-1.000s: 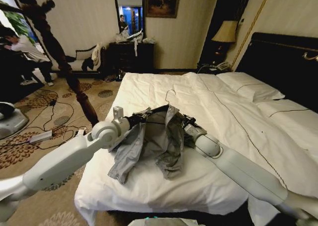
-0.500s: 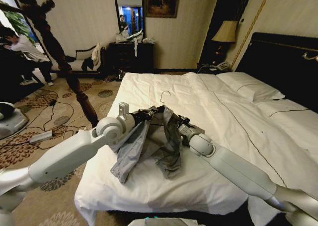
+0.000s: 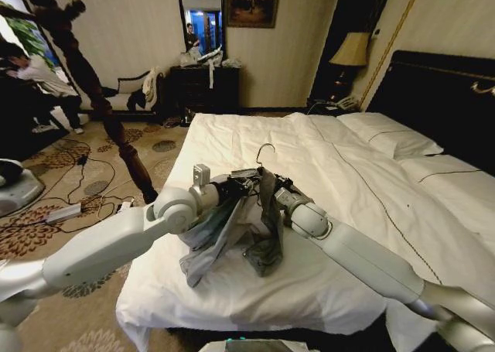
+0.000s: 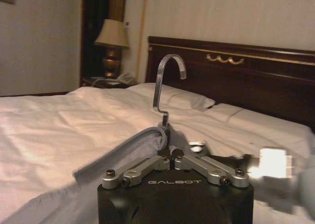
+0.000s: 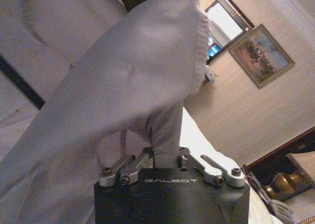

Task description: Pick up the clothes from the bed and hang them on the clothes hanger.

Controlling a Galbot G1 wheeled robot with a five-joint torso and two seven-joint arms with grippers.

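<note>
Left gripper (image 4: 170,157), jaws closed on the clothes hanger (image 4: 166,86) at the base of its upright wire hook. Right gripper (image 5: 165,157), jaws pinched on a fold of the clothes (image 5: 123,86). Both meet above the bed (image 3: 356,174), the grey garment drooping onto the white duvet. Dark headboard (image 4: 236,81) and lamp (image 4: 111,34) stand behind; patterned carpet (image 3: 46,174) lies beside.

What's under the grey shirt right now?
The shirt hangs from both grippers, left and right, with white bed duvet beneath. The hanger's hook sticks out above; its shoulders are covered by cloth.
</note>
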